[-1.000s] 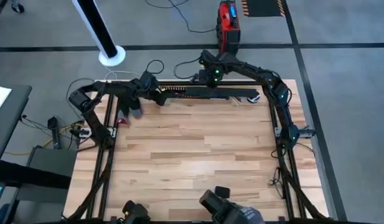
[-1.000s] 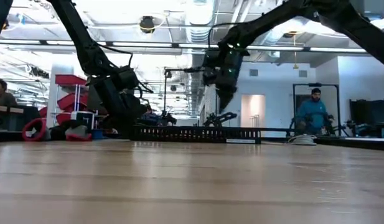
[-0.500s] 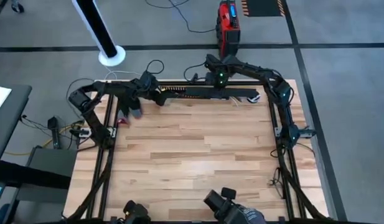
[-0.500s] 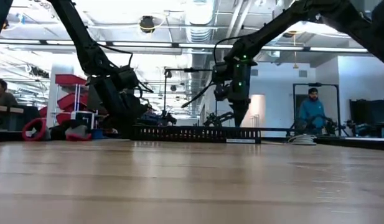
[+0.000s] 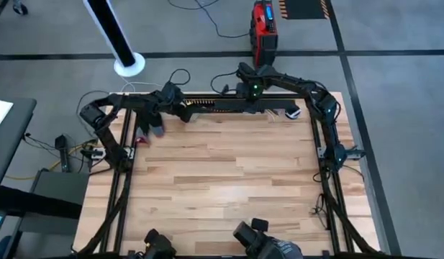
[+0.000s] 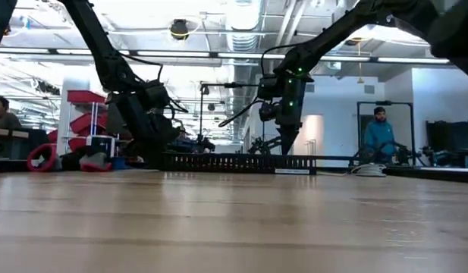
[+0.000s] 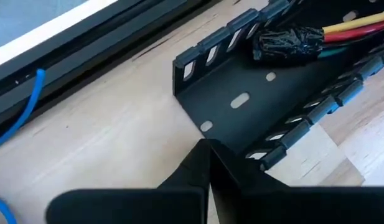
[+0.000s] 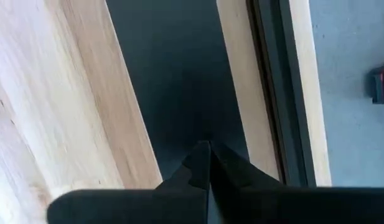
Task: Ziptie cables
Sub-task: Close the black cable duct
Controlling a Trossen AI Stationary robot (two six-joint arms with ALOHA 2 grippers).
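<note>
**Cables lie in the channel; both grippers closed and empty**

My left gripper [image 7: 207,152] is pinched closed on nothing, tips at the open end of the slotted channel [image 7: 254,106]. My right gripper [image 8: 209,152] is likewise closed and empty, poised above the flat black strip [image 8: 173,81]. The cables [image 7: 341,28] lie inside the channel, taped together. I judge them light and floppy, so I'd grip at the black tape wrap [image 7: 288,43].

A light wooden table [image 5: 222,180] carried everything. Along its far edge lay a long black slotted channel [image 5: 236,106], with a bundle of cables [image 7: 341,28] resting inside it. A small pale object [image 5: 293,113] sat at the channel's right end.
</note>
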